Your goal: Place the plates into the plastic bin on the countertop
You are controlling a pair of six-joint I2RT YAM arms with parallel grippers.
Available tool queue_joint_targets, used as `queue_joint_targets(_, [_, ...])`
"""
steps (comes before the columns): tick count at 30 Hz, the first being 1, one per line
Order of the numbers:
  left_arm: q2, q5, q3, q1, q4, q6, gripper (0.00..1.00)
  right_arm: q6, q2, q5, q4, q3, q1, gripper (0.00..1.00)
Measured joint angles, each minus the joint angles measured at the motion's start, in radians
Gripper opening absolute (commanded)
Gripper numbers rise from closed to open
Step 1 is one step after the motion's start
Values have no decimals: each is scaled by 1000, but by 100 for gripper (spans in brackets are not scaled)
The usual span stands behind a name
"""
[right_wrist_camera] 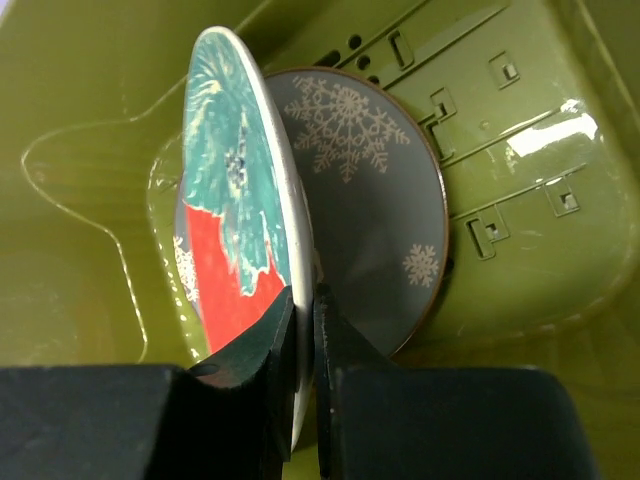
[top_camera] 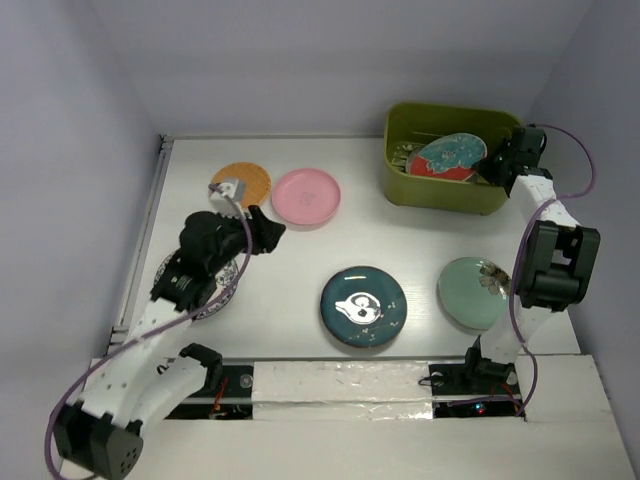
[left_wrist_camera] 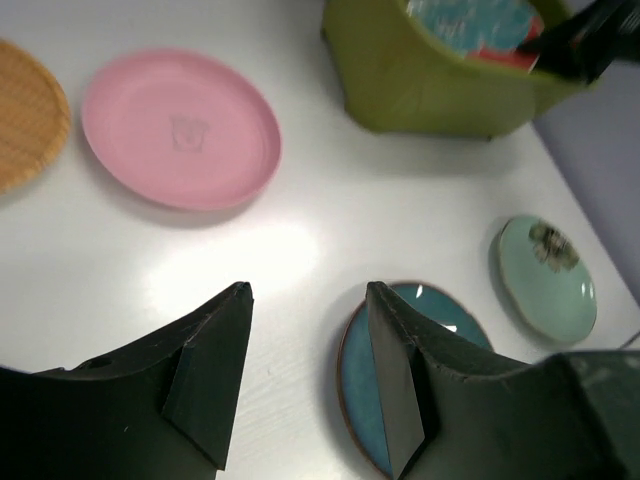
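Right wrist, R jaws clamped on red-teal plate (right_wrist_camera: 235,200), L jaws open

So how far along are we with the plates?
Done: grey plate sits in the bin. In hand: right gripper pinches the red-teal plate inside it. Remaining: tan, pink, dark teal, mint and blue-rimmed plates on the countertop; left gripper open, empty.

Olive bin (top_camera: 440,190) at far right of desk (top_camera: 300,260). Inside: floral plate (right_wrist_camera: 235,200) on edge, grey plate (right_wrist_camera: 380,220) with snowflakes flat beneath it. Flat on desk: tan plate (top_camera: 241,184) just beside pink plate (top_camera: 306,196), far left; teal plate (top_camera: 363,306) near centre; mint plate (top_camera: 472,292) near right.
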Motion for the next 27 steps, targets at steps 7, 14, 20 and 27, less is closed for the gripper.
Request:
queue_joint_targets(7, [151,108,-6,-2,-48,-9,50,42,5,22,24,-2,-6,58])
queue_joint_targets(14, [166,34,-5,-106,-57,-40,51,63,-21,68,97,-47,-5,97])
queue_joint_targets(20, [249,-101,-6,-262,-73,-92,52,73,-213,84,110,-164,-5,100])
queue_joint_targets(27, [357,-233,-24,-361,-88,-145,59,111,-416,28,238,-252,-5,81])
